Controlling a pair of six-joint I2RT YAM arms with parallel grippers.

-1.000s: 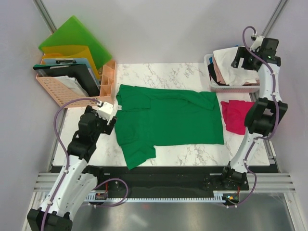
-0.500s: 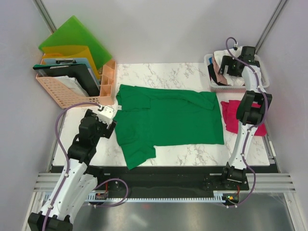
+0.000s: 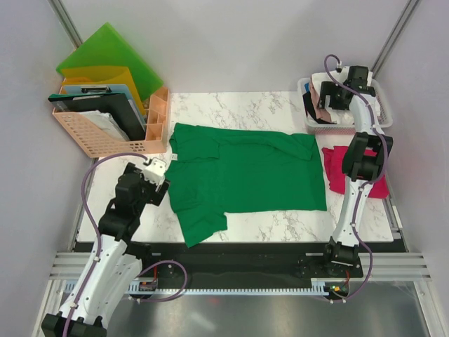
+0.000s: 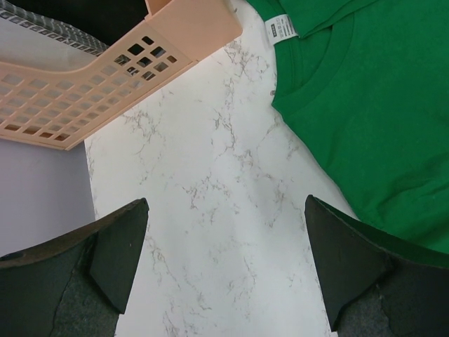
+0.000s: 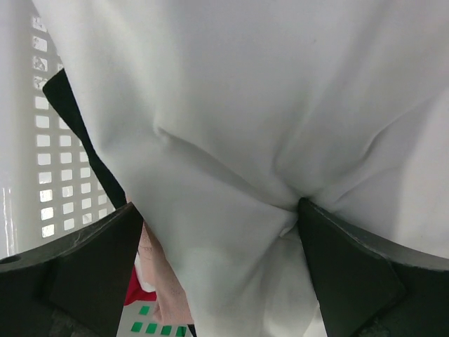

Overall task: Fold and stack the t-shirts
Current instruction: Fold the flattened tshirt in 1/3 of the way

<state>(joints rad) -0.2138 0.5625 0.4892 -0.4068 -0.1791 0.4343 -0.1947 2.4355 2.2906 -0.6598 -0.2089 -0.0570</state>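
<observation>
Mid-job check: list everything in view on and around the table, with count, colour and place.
green t-shirt: one, deep green, spread flat mid-table
magenta t-shirt: one, magenta-red, right edge, partly behind the right arm
white t-shirt: one, white, on top in the basket
pink cloth: one, pale pink, beneath the white t-shirt
basket: one, white, far right corner
rack: one, peach, far left
green folder: one, green, in the rack
yellow folder: one, yellow, in the rack
clipboard: one, dark, in the rack
table: one, white marble
left hand: one, black, open over bare marble beside the green collar
right hand: one, black, open at the white t-shirt
</observation>
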